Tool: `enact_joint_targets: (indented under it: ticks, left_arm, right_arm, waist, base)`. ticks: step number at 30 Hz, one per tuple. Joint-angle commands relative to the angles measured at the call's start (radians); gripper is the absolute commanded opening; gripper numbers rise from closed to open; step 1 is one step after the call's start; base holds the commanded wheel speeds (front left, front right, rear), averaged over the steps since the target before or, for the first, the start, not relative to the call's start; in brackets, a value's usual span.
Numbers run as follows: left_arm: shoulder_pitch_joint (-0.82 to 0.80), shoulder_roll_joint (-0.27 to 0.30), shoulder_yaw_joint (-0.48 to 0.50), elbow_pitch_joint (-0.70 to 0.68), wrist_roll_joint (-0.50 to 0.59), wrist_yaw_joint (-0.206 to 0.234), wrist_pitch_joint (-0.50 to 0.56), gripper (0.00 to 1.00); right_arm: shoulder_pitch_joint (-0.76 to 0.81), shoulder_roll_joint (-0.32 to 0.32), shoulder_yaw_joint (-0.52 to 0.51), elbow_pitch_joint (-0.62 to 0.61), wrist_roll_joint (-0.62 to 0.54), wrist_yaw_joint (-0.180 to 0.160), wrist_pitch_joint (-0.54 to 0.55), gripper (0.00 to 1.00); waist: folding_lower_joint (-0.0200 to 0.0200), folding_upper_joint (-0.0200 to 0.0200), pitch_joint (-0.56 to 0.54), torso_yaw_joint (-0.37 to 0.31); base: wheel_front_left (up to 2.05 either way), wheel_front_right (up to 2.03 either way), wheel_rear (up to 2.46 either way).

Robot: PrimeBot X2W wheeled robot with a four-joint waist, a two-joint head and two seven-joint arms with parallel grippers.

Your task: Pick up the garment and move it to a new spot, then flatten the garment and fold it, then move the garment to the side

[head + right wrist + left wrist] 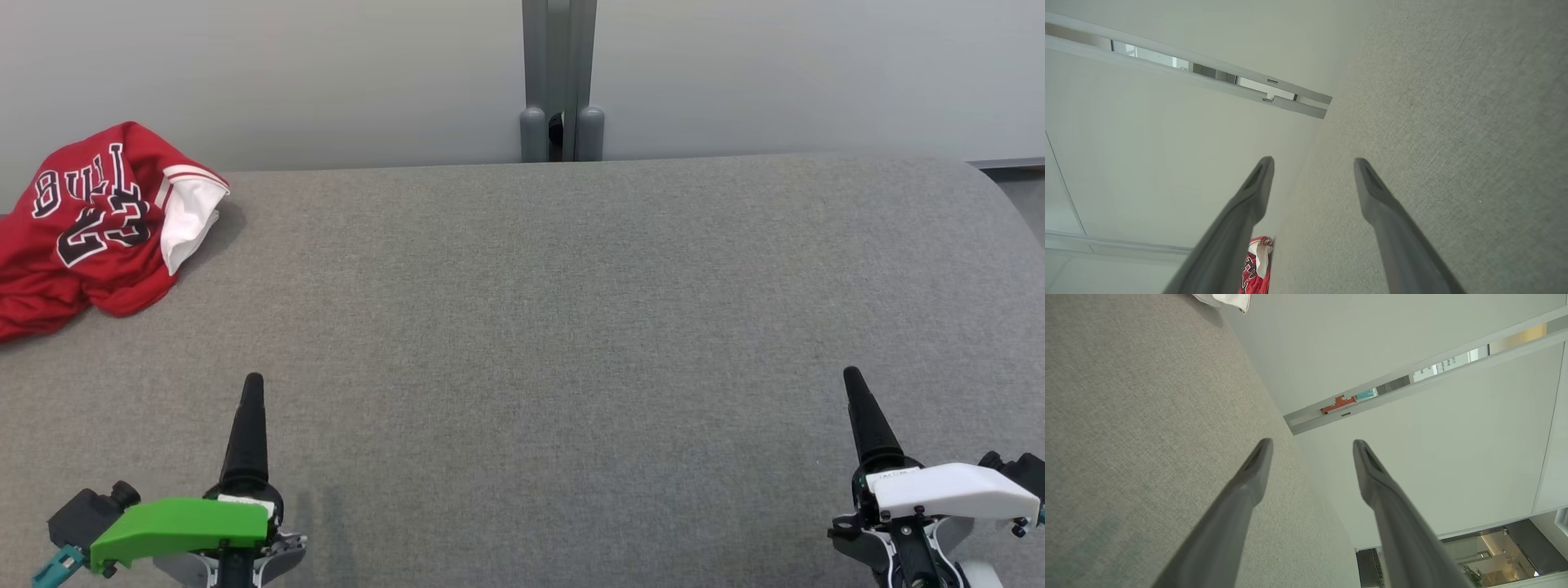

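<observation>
The jersey [98, 220] lies crumpled on the counter [522, 327]. The left gripper [1312, 445] and right gripper [1313, 163] hang released and empty, well apart from it. The left, being nearer, should pinch a raised fold.

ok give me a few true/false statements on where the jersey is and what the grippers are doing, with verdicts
1. The red jersey lies bunched up at the far left of the grey surface. True.
2. The left gripper is clamped on the jersey. False: its fingers stand apart with nothing between them, well clear of the jersey.
3. The right gripper is open and empty. True.
4. The jersey is folded flat in the middle of the surface. False: it is crumpled and unfolded, off at the left edge.
5. The jersey carries the number 23 in black and has a white part showing. True.
</observation>
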State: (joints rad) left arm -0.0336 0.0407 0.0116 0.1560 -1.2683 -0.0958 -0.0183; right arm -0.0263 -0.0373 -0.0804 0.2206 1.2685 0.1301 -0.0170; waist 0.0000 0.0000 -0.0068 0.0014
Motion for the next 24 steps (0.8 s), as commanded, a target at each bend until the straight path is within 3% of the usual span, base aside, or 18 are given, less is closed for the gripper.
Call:
enact_joint_targets:
  ticks: [1, 10, 24]
  left_arm:
    - [-0.003, 0.006, -0.008, -0.026, 0.051, 0.006, -0.010, 1.00]
    - [0.012, 0.007, -0.055, -0.041, 0.290, 0.027, -0.042, 1.00]
    - [0.028, 0.008, -0.108, -0.036, 0.529, 0.056, -0.088, 1.00]
  right_arm:
    - [-0.004, -0.007, 0.002, -0.028, -0.053, 0.000, -0.012, 1.00]
    - [0.014, -0.008, 0.013, -0.077, -0.246, 0.000, -0.044, 1.00]
    - [0.035, -0.010, 0.054, -0.124, -0.517, 0.001, -0.089, 1.00]
  waist:
    - [0.0000, 0.0000, -0.001, 0.000]
    - [0.0000, 0.0000, -0.004, 0.001]
    - [0.0000, 0.0000, -0.008, 0.002]
  base:
    - [0.00, 0.00, 0.00]
    - [0.00, 0.00, 0.00]
    - [0.00, 0.00, 0.00]
